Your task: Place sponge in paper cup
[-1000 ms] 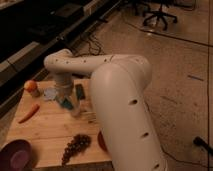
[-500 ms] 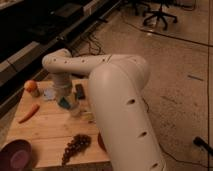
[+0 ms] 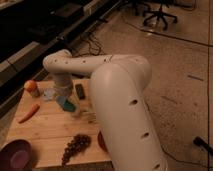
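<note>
- Your gripper (image 3: 66, 100) hangs low over the wooden table (image 3: 45, 132), its tip at the sponge (image 3: 65, 104); you cannot tell how it stands.
- The teal sponge sits above the paper cup (image 3: 75, 111).
- A carrot (image 3: 28, 113) lies left; grapes (image 3: 75, 145) and a purple bowl (image 3: 16, 156) sit nearer you.
- No writing is readable.

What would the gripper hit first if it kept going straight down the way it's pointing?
Probably the paper cup. The gripper points down over the wooden table with the sponge at its tip, though depth is unclear.
</note>
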`<state>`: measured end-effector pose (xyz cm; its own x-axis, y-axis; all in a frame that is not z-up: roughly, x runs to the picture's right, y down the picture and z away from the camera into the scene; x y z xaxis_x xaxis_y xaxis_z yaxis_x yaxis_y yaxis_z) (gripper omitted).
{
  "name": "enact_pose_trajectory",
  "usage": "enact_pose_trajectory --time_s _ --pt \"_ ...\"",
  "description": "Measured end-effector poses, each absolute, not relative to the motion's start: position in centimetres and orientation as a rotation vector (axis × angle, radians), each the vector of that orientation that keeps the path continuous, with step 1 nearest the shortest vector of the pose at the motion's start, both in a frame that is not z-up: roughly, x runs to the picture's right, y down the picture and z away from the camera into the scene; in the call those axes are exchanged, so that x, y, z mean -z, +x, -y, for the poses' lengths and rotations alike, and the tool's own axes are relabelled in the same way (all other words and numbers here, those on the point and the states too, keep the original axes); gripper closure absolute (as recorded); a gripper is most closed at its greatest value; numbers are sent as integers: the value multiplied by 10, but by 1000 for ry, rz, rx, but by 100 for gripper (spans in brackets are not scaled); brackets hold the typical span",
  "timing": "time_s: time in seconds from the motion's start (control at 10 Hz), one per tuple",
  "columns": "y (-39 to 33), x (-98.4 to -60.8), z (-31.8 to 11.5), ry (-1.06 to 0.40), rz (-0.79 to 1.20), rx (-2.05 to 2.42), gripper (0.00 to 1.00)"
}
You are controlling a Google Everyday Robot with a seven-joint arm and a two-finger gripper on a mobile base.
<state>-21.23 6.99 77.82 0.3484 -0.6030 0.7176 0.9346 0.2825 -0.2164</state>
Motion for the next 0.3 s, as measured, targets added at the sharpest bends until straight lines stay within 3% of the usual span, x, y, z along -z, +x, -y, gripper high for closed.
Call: enact_pose_trajectory --time_s 0.3 --pt "-197 -755 -53 -655 586 1109 20"
